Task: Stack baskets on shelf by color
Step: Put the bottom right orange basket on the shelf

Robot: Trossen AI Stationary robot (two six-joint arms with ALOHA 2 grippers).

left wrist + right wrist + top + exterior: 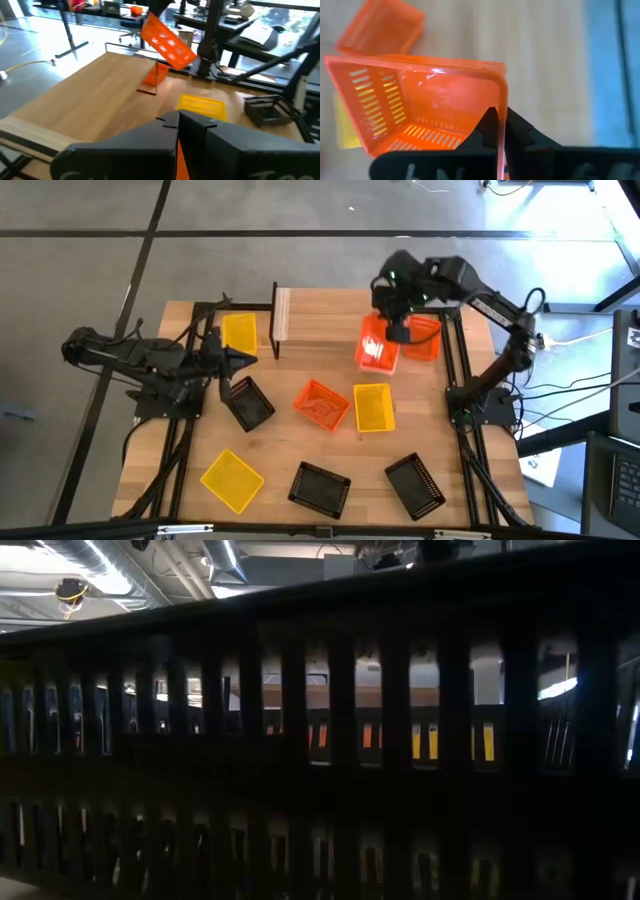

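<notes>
Nearest, black and yellow baskets wait on the table. The left gripper (243,360) idles shut at the left edge. Farther back, the right gripper (397,330) pinches an orange basket's (377,346) wall, tilted over the table; next it needs nesting into the orange one (422,338) beside it.

The right arm reaches over the table's far right part, its right gripper (392,330) clamped shut on a basket wall, while the left arm waits raised at the left edge, left gripper (243,360) closed.
</notes>
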